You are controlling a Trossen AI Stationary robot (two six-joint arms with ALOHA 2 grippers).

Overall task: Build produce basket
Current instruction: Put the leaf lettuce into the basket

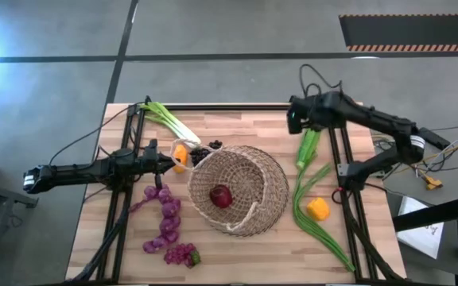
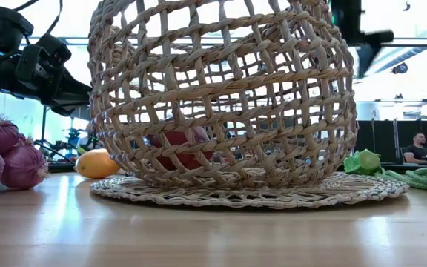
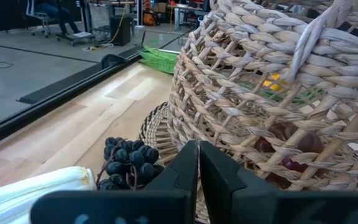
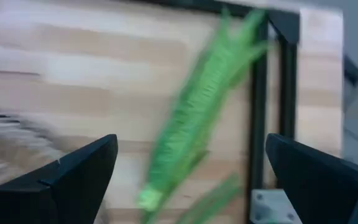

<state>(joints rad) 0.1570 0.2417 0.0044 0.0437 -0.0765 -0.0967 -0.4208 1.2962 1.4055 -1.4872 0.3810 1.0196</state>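
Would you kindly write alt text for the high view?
A wicker basket holding a red apple sits mid-table, produce scattered around it. The left gripper is shut beside its rim; the right gripper hovers open over a green vegetable.

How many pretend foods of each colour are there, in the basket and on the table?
Red: 1, the apple in the basket
Orange: 2, pieces and
Purple or pink-red: 2, bunches and
Dark: 1, grapes
Green: 3, leek, leafy piece, long leaves
Total: 9
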